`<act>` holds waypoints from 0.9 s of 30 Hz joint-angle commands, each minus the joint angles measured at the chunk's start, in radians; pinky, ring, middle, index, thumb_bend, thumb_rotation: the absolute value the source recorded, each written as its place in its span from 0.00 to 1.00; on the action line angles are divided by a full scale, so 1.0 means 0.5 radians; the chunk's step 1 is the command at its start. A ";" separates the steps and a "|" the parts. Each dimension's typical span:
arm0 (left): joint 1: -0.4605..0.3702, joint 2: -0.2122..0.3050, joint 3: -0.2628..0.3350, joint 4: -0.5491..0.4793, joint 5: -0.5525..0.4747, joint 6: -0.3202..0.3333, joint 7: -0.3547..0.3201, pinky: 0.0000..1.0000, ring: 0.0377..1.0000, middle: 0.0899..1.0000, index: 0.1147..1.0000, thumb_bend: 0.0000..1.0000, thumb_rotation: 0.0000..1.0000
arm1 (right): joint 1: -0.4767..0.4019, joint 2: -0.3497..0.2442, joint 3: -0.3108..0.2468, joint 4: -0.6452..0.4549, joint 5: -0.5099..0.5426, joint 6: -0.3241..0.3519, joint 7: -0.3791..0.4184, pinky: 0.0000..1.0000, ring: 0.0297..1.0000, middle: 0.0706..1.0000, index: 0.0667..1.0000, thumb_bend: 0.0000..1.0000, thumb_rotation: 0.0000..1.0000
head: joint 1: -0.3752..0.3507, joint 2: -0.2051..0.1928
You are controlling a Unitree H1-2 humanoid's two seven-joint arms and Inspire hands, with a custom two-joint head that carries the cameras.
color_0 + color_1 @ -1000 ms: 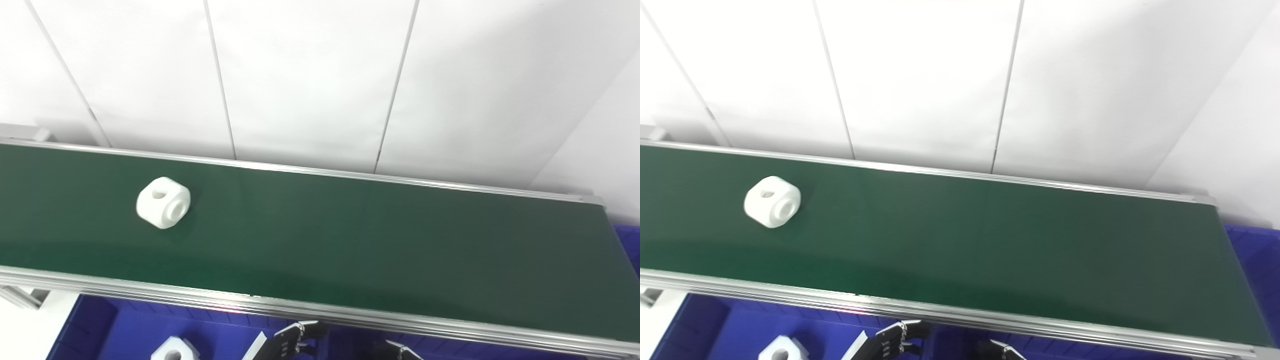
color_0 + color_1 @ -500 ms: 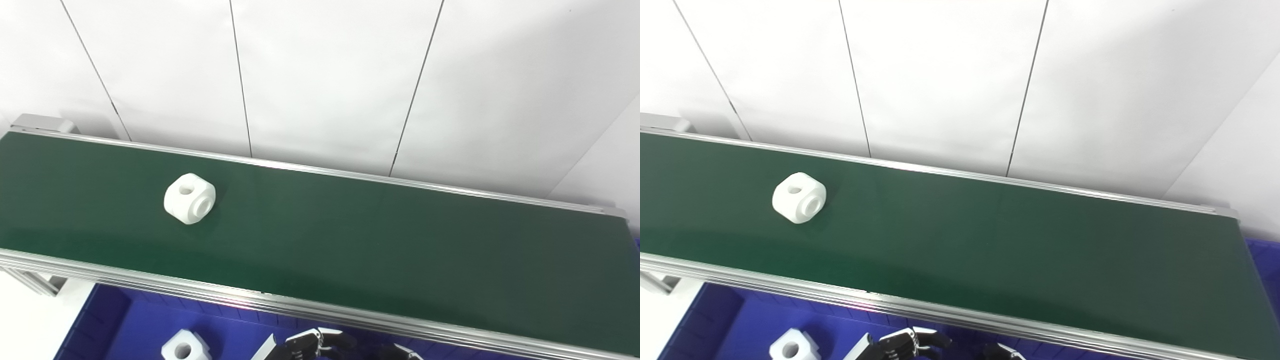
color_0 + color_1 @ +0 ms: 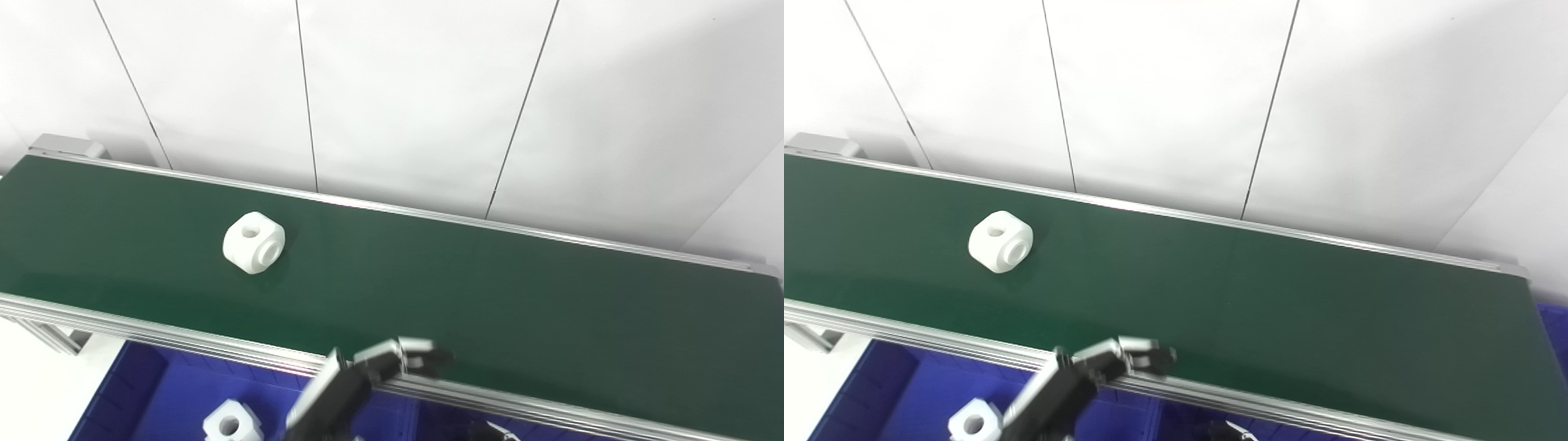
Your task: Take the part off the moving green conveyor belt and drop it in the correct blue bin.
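Note:
A white blocky part (image 3: 253, 250) with round holes lies on the green conveyor belt (image 3: 490, 294), left of its middle. My left hand (image 3: 383, 367) is raised over the belt's near rail, to the right of the part and well apart from it. Its fingers reach forward and hold nothing. It also shows in the right eye view (image 3: 1111, 362). Only the fingertips of my right hand (image 3: 493, 432) show at the bottom edge. A blue bin (image 3: 159, 392) sits below the belt's near rail at the left.
Another white part (image 3: 231, 424) lies in the left blue bin. A second blue bin (image 3: 1557, 324) shows past the belt's right end. A metal rail (image 3: 184, 337) runs along the belt's near edge. A white panelled wall stands behind the belt.
The camera has shifted. My left hand has risen from below the near rail to over the belt's edge. The part has drifted a little to the right along the belt.

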 commanded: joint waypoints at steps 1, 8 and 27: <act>-0.044 -0.031 0.086 -0.058 0.136 0.007 0.063 0.69 0.76 0.75 0.69 0.91 0.57 | -0.012 0.019 -0.013 -0.022 0.026 -0.107 0.016 0.78 0.80 0.78 0.77 0.84 0.95 | 0.015 -0.006; -0.287 -0.036 0.398 -0.078 0.405 0.088 0.145 0.73 0.80 0.78 0.72 0.90 0.54 | -0.023 0.048 -0.060 0.000 0.051 -0.107 0.068 0.78 0.80 0.78 0.77 0.85 0.95 | 0.041 -0.015; -0.770 0.001 0.751 0.472 1.386 0.077 0.863 0.79 0.81 0.78 0.75 0.91 0.53 | -0.037 0.057 -0.122 0.035 0.044 -0.107 0.125 0.79 0.79 0.77 0.77 0.84 0.96 | 0.053 -0.034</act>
